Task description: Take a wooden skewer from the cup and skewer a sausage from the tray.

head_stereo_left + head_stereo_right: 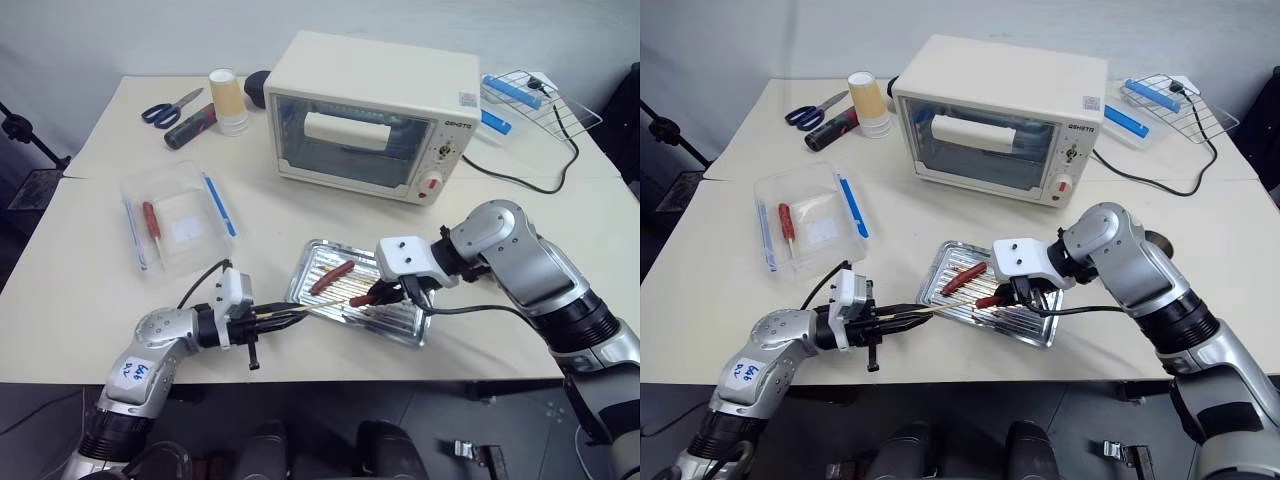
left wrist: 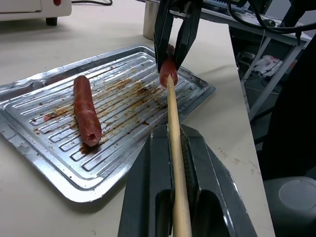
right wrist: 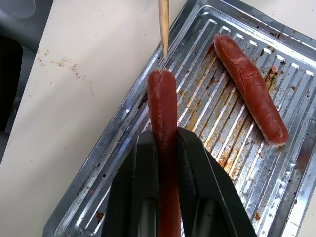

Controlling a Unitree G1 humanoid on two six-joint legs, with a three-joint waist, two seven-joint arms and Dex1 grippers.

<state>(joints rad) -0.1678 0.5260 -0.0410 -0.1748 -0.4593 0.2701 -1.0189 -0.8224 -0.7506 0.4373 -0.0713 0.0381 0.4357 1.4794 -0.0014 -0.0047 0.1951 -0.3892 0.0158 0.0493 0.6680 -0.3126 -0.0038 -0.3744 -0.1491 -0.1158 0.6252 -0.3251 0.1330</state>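
My left gripper [image 1: 295, 312] is shut on the wooden skewer [image 2: 175, 148], which points level across the near edge of the tray [image 1: 405, 325]. My right gripper [image 3: 164, 136] is shut on one sausage [image 3: 164, 113] and holds it just above the tray, end-on to the skewer. The skewer's tip sits right at that sausage's end; I cannot tell whether it touches. A second sausage [image 1: 331, 277] lies on the tray's ribbed, grease-stained base. Part of the grey metal cup [image 2: 149, 22] shows behind the right gripper.
A cream toaster oven [image 1: 370, 115] stands behind the tray. To the left is a clear plastic box [image 1: 180, 215] with blue edge clips and a skewered sausage in it. At the back are stacked paper cups [image 1: 228, 100], scissors [image 1: 165, 108] and a wire rack [image 1: 535, 100]. A black cable [image 1: 520, 180] runs behind my right arm.
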